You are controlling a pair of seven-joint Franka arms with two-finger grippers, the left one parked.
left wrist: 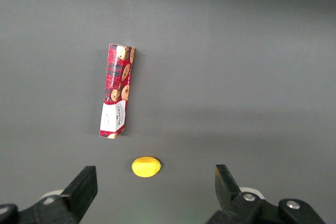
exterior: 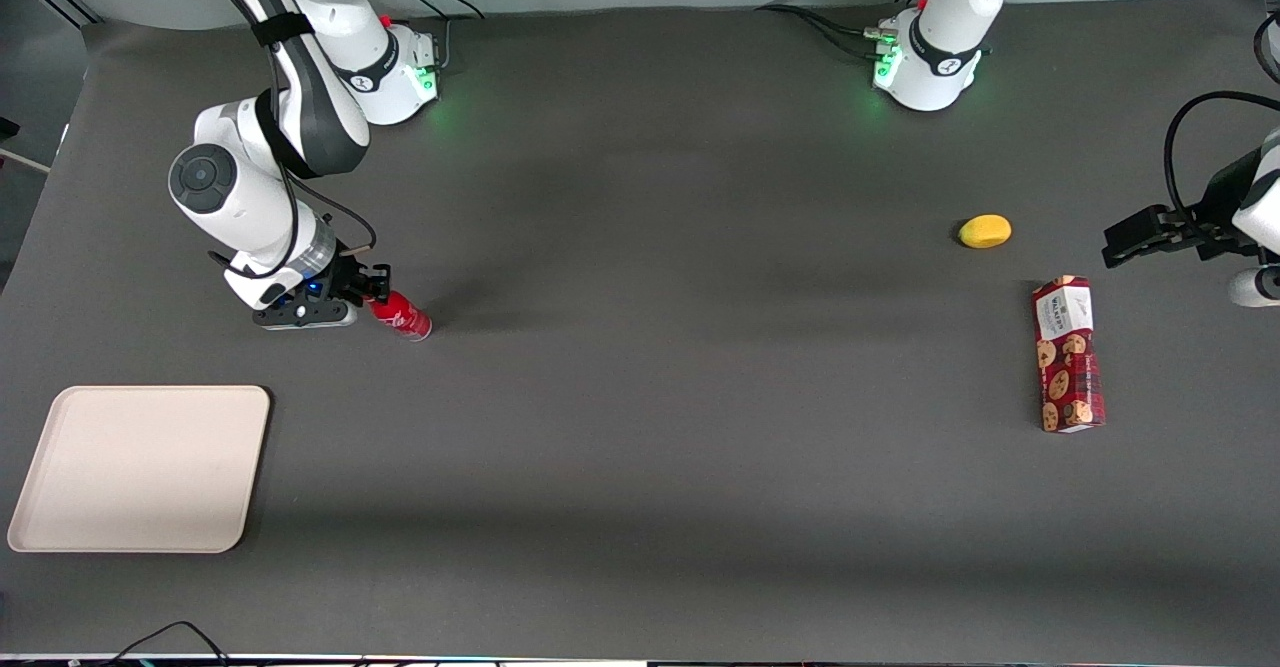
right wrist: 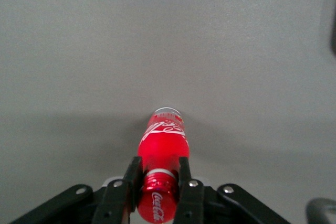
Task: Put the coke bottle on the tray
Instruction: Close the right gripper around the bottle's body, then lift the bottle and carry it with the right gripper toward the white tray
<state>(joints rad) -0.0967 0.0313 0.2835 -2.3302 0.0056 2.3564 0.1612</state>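
Note:
The coke bottle (exterior: pixel 402 315) is a small slim red bottle with white script. My right gripper (exterior: pixel 376 293) is shut on its neck just below the red cap and holds it upright, base pointing away from the gripper and low over the dark table. In the right wrist view the two fingers of the gripper (right wrist: pixel 159 164) clamp the bottle (right wrist: pixel 164 135) at the neck, and the silvery base shows at its outer end. The tray (exterior: pixel 140 469) is a large cream-white rectangle with nothing on it. It lies nearer to the front camera than the gripper, at the working arm's end.
A red cookie box (exterior: pixel 1068 355) and a small yellow fruit (exterior: pixel 985 231) lie toward the parked arm's end of the table. Both also show in the left wrist view, the box (left wrist: pixel 117 92) and the fruit (left wrist: pixel 146 166).

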